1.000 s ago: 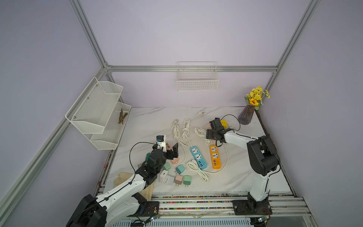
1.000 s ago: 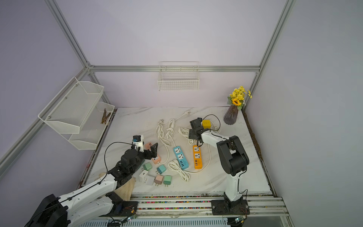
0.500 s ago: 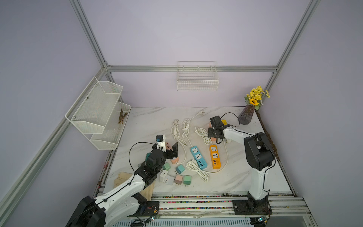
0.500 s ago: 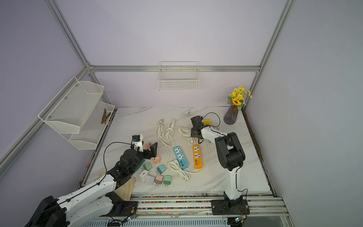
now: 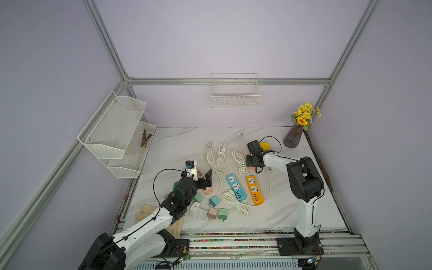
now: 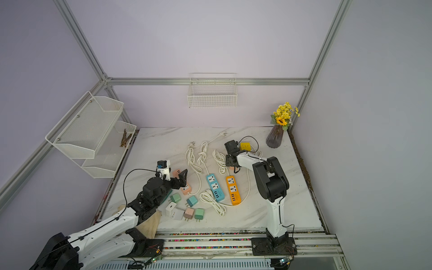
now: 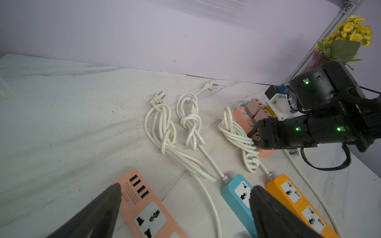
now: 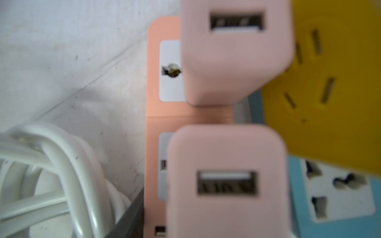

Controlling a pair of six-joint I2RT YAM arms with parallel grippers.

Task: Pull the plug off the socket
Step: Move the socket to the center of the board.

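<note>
Right hand (image 7: 254,138) down at pink square charger plug (image 8: 226,152); clamped or not, I cannot tell.
Plug stands upright in salmon plastic power strip (image 8: 156,115); I judge pull goes straight up.

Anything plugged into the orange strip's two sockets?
No: in the left wrist view both sockets on the orange strip sit bare, no plug in either.

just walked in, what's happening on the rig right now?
The right gripper is down at the far pink power strip, right over the two pink USB adapters plugged into it. Both adapters are seated in the strip, none pulled yet. Whether the jaws have a grip can't be made out. The left gripper hangs wide open above a second pink strip nearer the front, holding nothing.
</note>
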